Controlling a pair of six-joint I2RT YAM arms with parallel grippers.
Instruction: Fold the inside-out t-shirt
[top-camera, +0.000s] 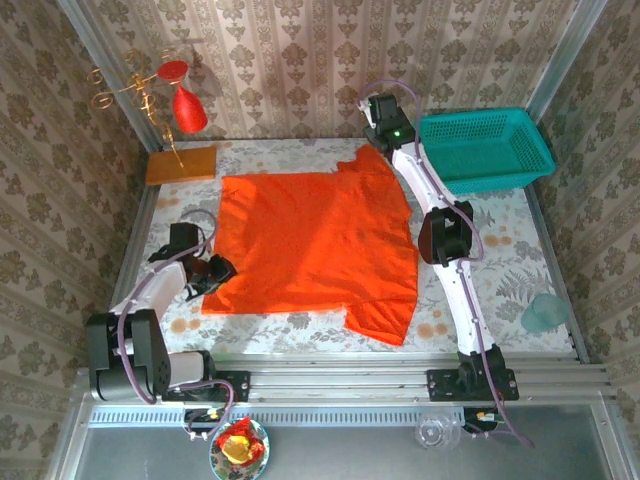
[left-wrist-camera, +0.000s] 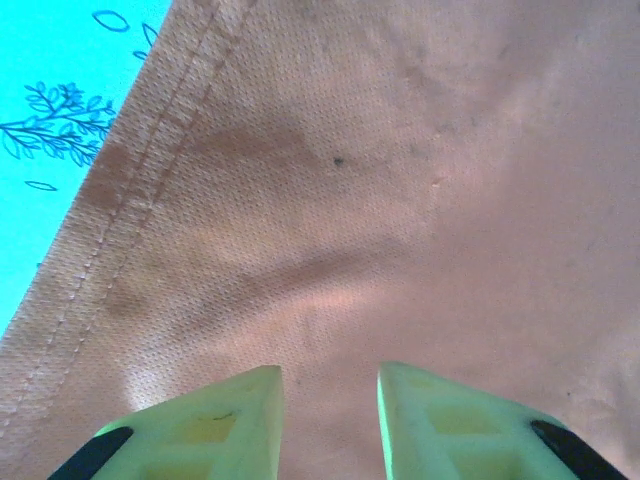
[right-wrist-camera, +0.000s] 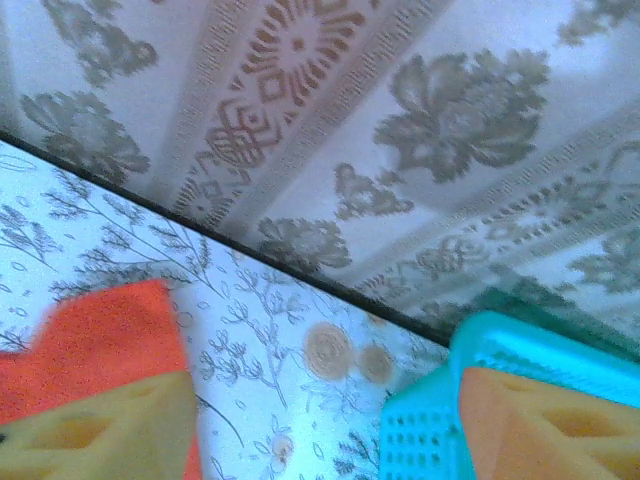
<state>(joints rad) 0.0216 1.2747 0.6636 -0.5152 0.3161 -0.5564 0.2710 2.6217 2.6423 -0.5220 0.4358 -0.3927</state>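
As laid out on the floral tabletop (top-camera: 500, 255), the holdings are these.

Item, inside-out t-shirt (top-camera: 315, 240): bright orange-red, spread flat over the middle of the tabletop and lightly wrinkled. Straight hem to the left, two short sleeves to the right, one toward the far edge and one toward the near edge. Not folded.

Item, left tool (top-camera: 212, 270): low over the t-shirt's near-left corner, by the hem. The left wrist view has its two pale fingers (left-wrist-camera: 220, 420) a little apart, open, with cloth (left-wrist-camera: 350, 200) showing through the gap and nothing pinched between them. A stitched hem runs diagonally at upper left, with the tabletop (left-wrist-camera: 50, 60) beyond it.

Item, right tool (top-camera: 383, 122): at the far edge, just above the far sleeve. In the right wrist view (right-wrist-camera: 325, 420) its jaws stand wide apart and empty, one finger over the sleeve tip (right-wrist-camera: 90, 340), the other over the basket's corner.

Item, teal plastic basket (top-camera: 485, 150): far right corner, apart from the t-shirt; its perforated wall (right-wrist-camera: 420, 440) is close to the right tool.

Item, flat orange-brown wooden block (top-camera: 181, 163): far left, just beyond the t-shirt's corner.

Item, red ornament on gold stand (top-camera: 188, 108): standing on the block.

Item, translucent green cup (top-camera: 545, 312): right edge of the tabletop.
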